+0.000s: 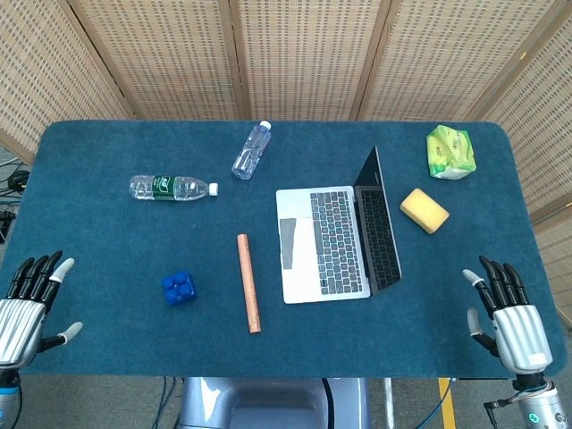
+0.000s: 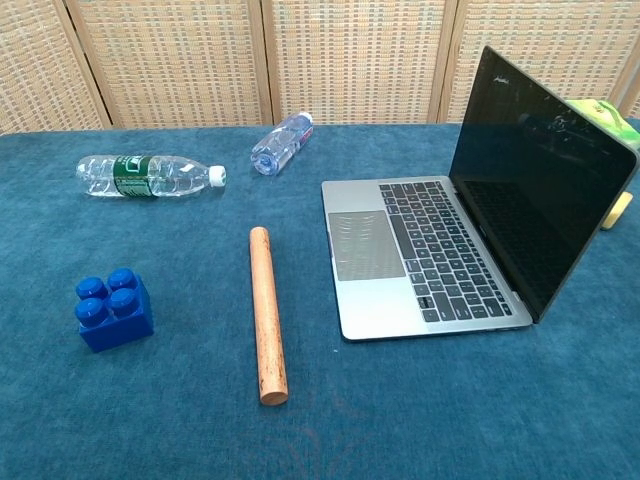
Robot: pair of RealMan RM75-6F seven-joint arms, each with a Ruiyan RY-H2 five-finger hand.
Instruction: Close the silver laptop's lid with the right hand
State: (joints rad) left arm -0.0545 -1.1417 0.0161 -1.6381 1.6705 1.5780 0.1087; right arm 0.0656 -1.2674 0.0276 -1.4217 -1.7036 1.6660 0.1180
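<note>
The silver laptop (image 1: 323, 243) lies open in the middle-right of the table, its dark screen (image 2: 535, 180) standing up on the right side and the keyboard (image 2: 440, 248) facing left. My right hand (image 1: 509, 317) hovers open at the table's front right corner, well apart from the laptop, fingers spread and holding nothing. At the front left edge my left hand (image 1: 24, 308) is open too. Neither hand appears in the chest view.
A wooden rod (image 1: 248, 282) and a blue brick (image 1: 178, 288) lie left of the laptop. Two clear bottles (image 1: 172, 187) (image 1: 251, 149) lie further back. A yellow sponge (image 1: 424, 210) and a green packet (image 1: 450, 152) sit right of the screen. Wicker screens stand behind the table (image 1: 107, 232).
</note>
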